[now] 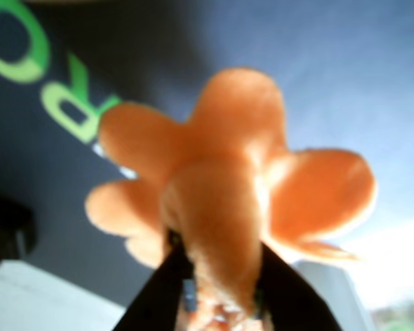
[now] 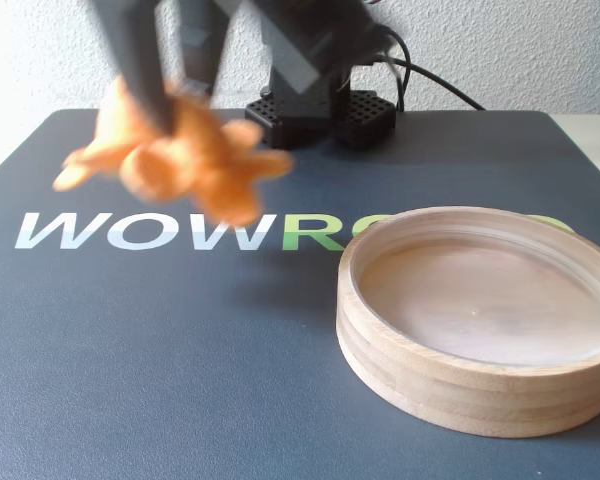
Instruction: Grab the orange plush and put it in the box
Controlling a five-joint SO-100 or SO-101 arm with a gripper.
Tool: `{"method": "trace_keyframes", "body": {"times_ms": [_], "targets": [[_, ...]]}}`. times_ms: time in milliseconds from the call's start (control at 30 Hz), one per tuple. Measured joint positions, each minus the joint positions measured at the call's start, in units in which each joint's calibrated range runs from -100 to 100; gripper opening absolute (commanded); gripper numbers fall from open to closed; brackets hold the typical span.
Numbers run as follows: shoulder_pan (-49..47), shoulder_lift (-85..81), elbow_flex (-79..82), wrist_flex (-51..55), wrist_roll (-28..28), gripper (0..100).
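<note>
Above the dark grey lettered mat (image 2: 180,380), the black gripper (image 2: 165,112) pinches the fuzzy orange octopus plush (image 2: 195,160) aloft, left of the empty round pale-wood box (image 2: 460,385).

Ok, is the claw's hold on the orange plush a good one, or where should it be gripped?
The hold looks fine. The claw is shut on the orange plush at its domed head, coming from above, and the plush hangs off the mat. The head is the only bulky part; the flat tentacles splay outward and would likely slip or fold. I'd keep this grip while carrying it to the box.
</note>
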Motion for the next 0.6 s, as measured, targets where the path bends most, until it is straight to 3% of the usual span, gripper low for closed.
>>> {"method": "trace_keyframes", "body": {"times_ms": [400,600], "targets": [[-15.77,-0.77,-7.18,2.58,-10.29,1],[-22.48,-0.77,-7.27,1.89,-12.92,1]]}}
